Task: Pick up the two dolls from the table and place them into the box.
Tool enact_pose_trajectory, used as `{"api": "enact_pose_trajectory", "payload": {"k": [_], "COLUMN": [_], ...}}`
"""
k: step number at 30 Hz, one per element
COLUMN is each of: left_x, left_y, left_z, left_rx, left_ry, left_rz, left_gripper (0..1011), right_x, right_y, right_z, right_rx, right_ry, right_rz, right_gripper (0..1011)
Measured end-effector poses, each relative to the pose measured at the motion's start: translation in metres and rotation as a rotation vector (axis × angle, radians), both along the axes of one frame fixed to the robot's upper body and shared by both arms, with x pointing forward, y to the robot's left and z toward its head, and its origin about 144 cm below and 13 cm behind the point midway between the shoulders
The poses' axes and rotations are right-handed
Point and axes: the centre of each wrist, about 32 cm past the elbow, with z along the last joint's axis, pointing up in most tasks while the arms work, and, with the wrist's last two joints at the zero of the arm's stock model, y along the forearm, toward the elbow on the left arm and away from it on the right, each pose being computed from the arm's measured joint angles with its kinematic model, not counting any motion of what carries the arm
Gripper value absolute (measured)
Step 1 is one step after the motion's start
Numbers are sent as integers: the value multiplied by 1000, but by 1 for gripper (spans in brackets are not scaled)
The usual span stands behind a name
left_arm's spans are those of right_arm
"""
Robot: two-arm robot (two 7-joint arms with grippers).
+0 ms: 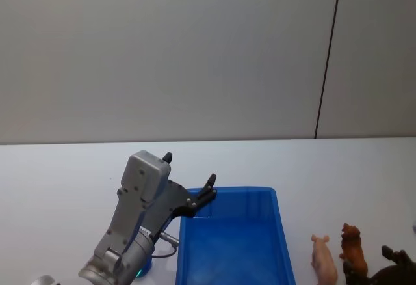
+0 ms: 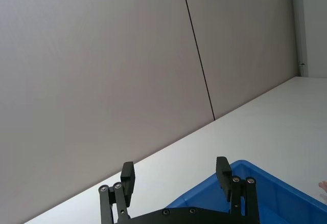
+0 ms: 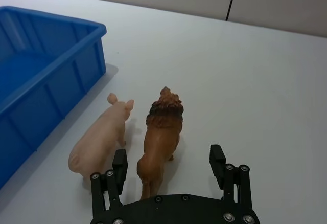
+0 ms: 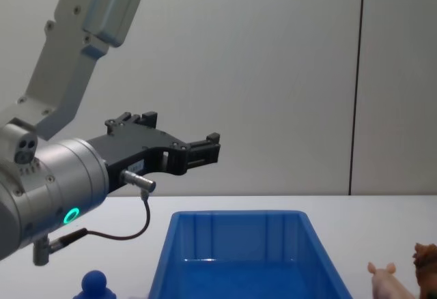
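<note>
Brown doll [image 4: 428, 258] — clipped by edge.

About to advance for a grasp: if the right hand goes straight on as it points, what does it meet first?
Probably the brown doll, whose rear lies between the open fingers of the right hand; the pink pig beside it might brush one finger.
</note>
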Motion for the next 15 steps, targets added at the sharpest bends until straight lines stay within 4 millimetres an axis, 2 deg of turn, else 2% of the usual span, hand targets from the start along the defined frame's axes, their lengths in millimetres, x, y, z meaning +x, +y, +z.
{"api": "enact_pose_trajectory", "payload": {"k": [6, 9, 12, 13, 15], "left_x": [0, 0, 0, 0, 0], "left_y": [0, 0, 0, 0, 0], "left_z": [0, 0, 0, 0, 0], "left_rx": [0, 0, 0, 0, 0], "left_ry": [0, 0, 0, 0, 0], "left_rz": [0, 0, 0, 0, 0], "left_gripper": [1003, 1003, 1003, 1003, 1003], "right_x": [4, 7, 8, 9, 10], "right_y": [2, 3, 4, 4, 5], "right_z": [-5, -8, -9, -10, -11], "right_rx": [4, 8, 12, 15, 19], "right_ry": [27, 45, 56, 63, 70], "right_rz": [2, 3, 5, 6, 7], "right_gripper": [910, 795, 741, 686, 645]}}
